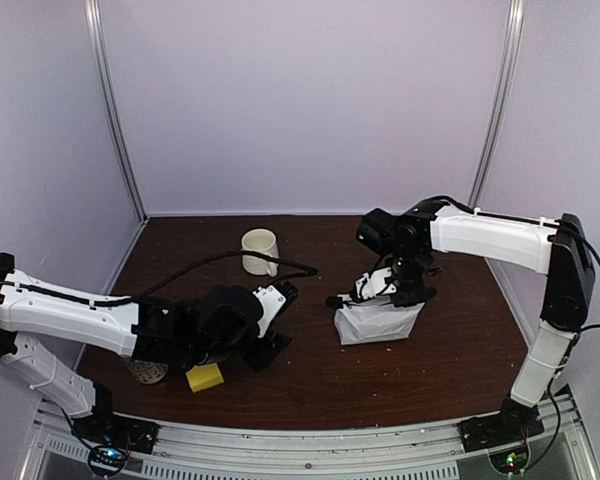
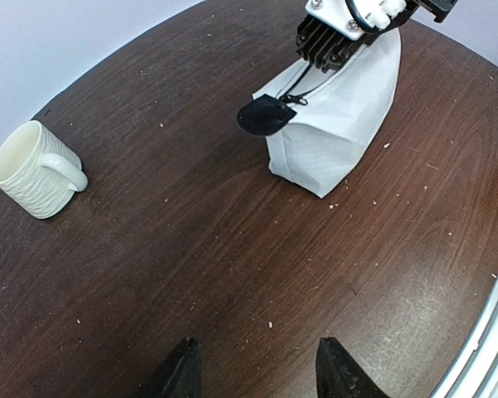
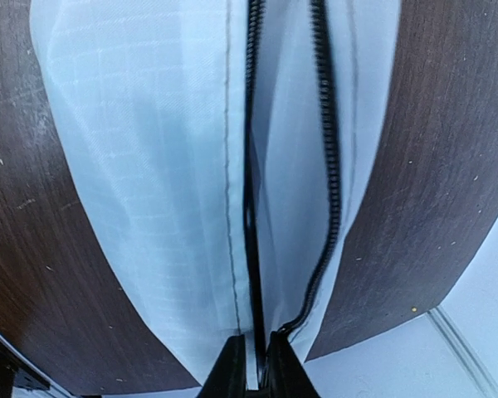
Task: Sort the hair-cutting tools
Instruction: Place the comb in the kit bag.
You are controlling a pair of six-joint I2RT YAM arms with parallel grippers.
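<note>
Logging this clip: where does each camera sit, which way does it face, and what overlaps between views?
Top external: above and behind the bases, looking down over the table; left arm and right arm both show.
Left wrist: low on the left arm, facing across to the mug and white zip pouch; left gripper at the bottom edge.
Right wrist: close above the pouch's zipper; right gripper at the bottom edge.
Shared: the pouch appears in all three.
</note>
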